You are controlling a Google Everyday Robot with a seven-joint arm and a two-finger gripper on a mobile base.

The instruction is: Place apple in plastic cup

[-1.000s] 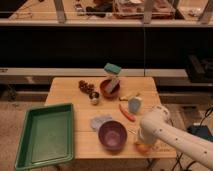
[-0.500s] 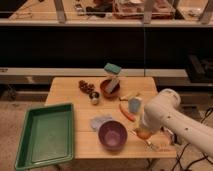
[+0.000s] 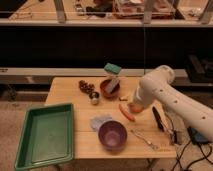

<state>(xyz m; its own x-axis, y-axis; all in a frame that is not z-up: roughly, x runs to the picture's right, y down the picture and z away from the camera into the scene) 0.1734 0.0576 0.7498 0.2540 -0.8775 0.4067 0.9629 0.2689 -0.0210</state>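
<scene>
White arm reaching in from the right over the table (image 3: 65, 90), tool (image 3: 133, 103) low beside the carrot (image 3: 126, 113), its grip closed on the apple, apple (image 3: 135, 107) right at the tool, purple bowl (image 3: 112, 135) nearer, green tray (image 3: 45, 132) left.

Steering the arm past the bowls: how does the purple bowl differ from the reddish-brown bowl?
The purple bowl looks wider than the reddish-brown bowl. The purple bowl sits at the near edge of the table, the reddish-brown bowl toward the far side. The reddish-brown bowl is nearer the gripper, which holds the apple. Both stand upright.
</scene>
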